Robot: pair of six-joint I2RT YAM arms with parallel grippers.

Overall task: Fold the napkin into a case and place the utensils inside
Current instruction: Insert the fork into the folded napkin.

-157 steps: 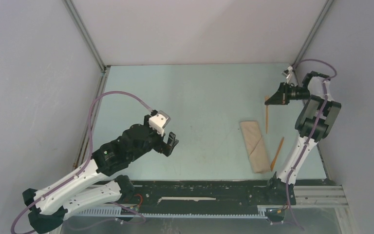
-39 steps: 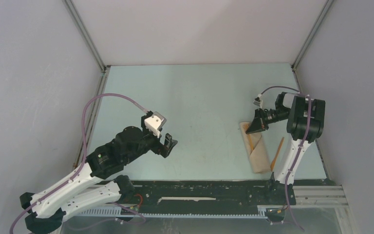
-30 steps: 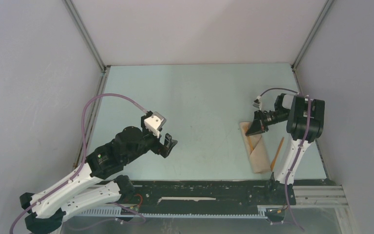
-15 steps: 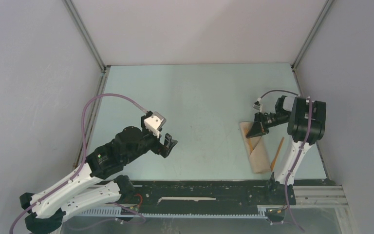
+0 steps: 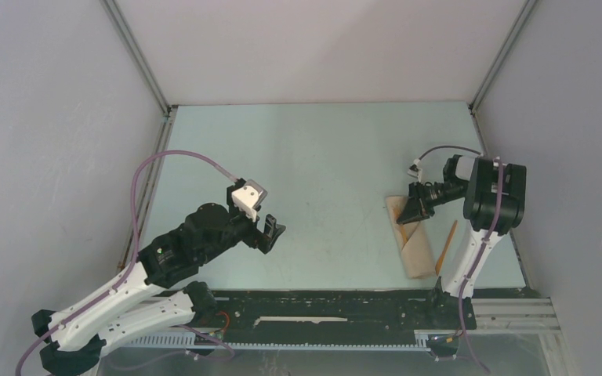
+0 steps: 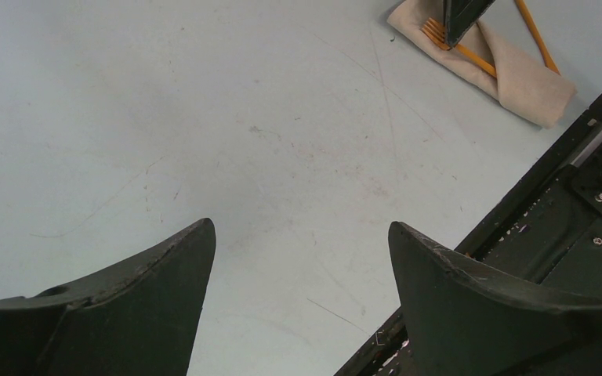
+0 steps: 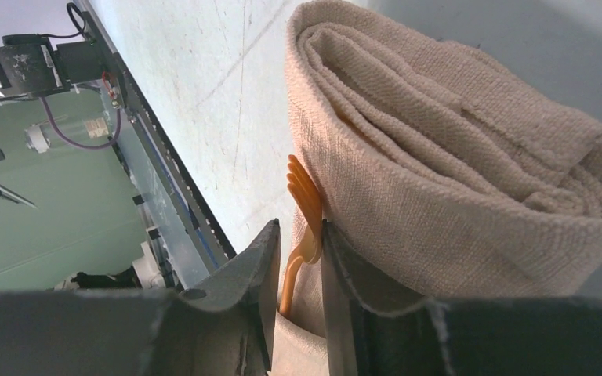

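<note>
Beige-tan folded cloth case [image 7: 455, 157] lay flat, orange fork [image 7: 302, 192] poking out | your right gripper [image 7: 299, 229] narrowly straddled the fork, grip unclear.

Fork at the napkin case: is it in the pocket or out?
Partly in. In the right wrist view the fork has its handle running down into the pocket of the case, while its tines stick out above the cloth edge.

Orange fork [image 7: 304, 205] between tool [image 7: 299, 233] fingers
</note>
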